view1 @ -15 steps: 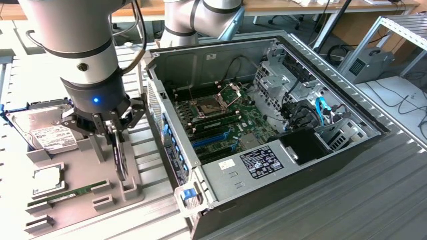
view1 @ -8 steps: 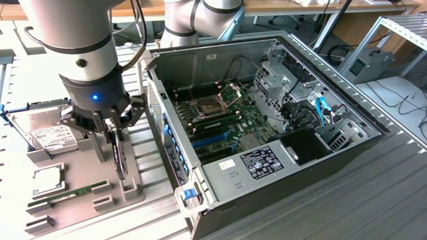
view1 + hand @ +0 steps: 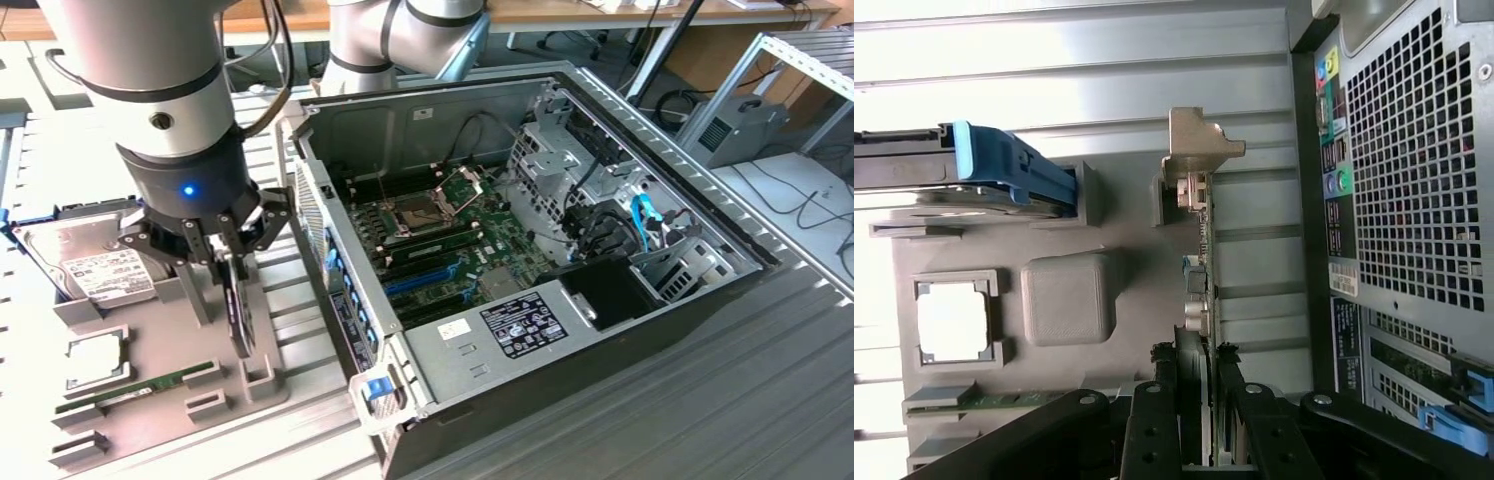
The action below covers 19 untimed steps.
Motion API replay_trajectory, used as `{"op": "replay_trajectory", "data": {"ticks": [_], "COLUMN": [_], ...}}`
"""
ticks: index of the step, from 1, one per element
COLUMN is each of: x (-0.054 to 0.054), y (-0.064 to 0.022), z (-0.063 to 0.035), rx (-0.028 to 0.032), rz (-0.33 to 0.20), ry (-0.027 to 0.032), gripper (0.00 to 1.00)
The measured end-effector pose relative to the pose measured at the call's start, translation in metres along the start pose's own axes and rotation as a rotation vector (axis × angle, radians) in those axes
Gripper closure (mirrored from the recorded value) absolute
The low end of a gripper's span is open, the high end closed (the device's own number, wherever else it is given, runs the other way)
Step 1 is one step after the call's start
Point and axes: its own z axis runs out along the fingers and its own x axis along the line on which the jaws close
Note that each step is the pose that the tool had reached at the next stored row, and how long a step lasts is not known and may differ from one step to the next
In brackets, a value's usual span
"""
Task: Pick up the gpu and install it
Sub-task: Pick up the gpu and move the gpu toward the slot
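Gripper point(image 3: 1206, 358) tight on thin upright gpu point(image 3: 1201, 215)

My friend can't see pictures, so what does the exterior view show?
A robot arm's gripper clamps the gpu, which hangs lifted out of a gray holder. An open computer case sits beside it, on the exterior view's right.

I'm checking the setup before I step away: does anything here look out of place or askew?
Nothing stands out. The gpu hangs straight on edge above the tray, held by the gripper. The hard drive and memory stick lie in their own tray places.
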Motion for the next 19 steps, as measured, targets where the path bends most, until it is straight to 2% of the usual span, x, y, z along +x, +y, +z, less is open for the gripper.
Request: {"op": "replay_trajectory", "data": {"ticks": [19], "x": [0.000], "y": [0.0005], "z": [-0.0118], "rx": [-0.0002], "rz": [0.000], "ry": [0.0001], "gripper": [0.73]}}
